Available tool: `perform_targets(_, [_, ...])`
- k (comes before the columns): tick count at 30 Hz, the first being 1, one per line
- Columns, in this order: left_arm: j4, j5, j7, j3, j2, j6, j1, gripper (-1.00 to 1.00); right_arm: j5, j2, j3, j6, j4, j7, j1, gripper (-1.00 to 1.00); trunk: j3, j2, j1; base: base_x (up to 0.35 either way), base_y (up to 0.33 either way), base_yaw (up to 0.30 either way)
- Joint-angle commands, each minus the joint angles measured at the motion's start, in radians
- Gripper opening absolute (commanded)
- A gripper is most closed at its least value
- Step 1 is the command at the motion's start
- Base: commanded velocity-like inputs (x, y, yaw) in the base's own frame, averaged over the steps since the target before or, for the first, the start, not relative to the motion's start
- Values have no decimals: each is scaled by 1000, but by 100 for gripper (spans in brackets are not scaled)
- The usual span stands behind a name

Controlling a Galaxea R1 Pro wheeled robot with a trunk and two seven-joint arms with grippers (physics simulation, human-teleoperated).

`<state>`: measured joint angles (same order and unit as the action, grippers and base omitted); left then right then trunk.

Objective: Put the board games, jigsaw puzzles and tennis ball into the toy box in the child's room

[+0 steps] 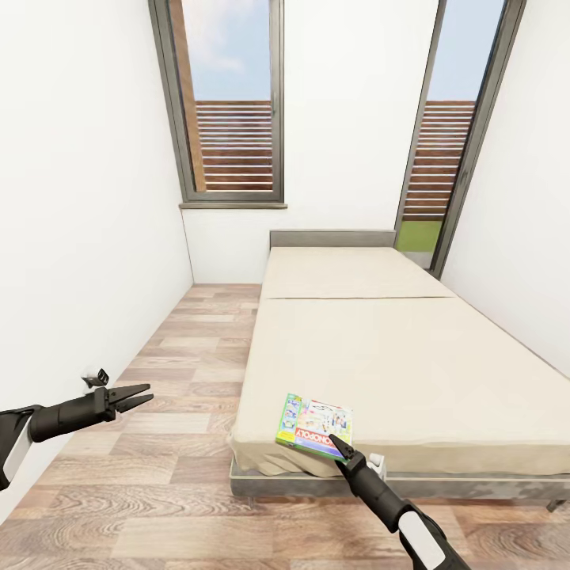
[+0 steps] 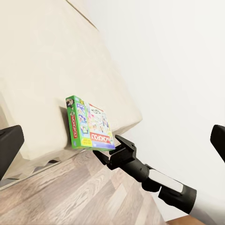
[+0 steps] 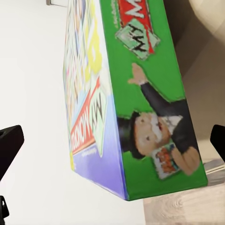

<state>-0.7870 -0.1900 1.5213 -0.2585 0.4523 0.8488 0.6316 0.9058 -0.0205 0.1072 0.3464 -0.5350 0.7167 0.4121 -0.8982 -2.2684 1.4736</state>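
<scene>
- Board game (image 1: 314,427) lying flat at the near corner of the bed (image 1: 412,348), one edge at the foot edge of the mattress, printed lid up, green side facing the robot.
- Right tool (image 1: 340,446) poised at the box's near edge, fingers spread, box edge sitting between them in the right wrist view (image 3: 136,108); no pinch made yet, by the look of it.
- Left tool (image 1: 136,396) out over the wooden floor (image 1: 158,443), well apart from the bed, fingers spread and empty.
- Step in hand, as judged: getting a grip on this box's near edge.
- Best done by sliding further on, so the fingers bite well past the rim, one above the lid and one under the base.
- Worth centring the grip along the edge; an off-centre hold would likely let the flat box swing and droop.
- Close firmly, then lift straight clear of the mattress before turning away toward the worktop.
- Risk to mind: pushing the box up the bed instead of straddling it.
</scene>
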Motion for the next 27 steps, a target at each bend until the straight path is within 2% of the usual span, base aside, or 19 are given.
perform_targets(1, [0,0,3,0,0,10,0,100,5,-1,5,10,0,2,1,100,-1,0,0,0,0,0])
perform_targets(27, [0,0,3,-1,0,9,0,100,5,-1,5,11,1,1,1,100,-1,0,0,0,0,0])
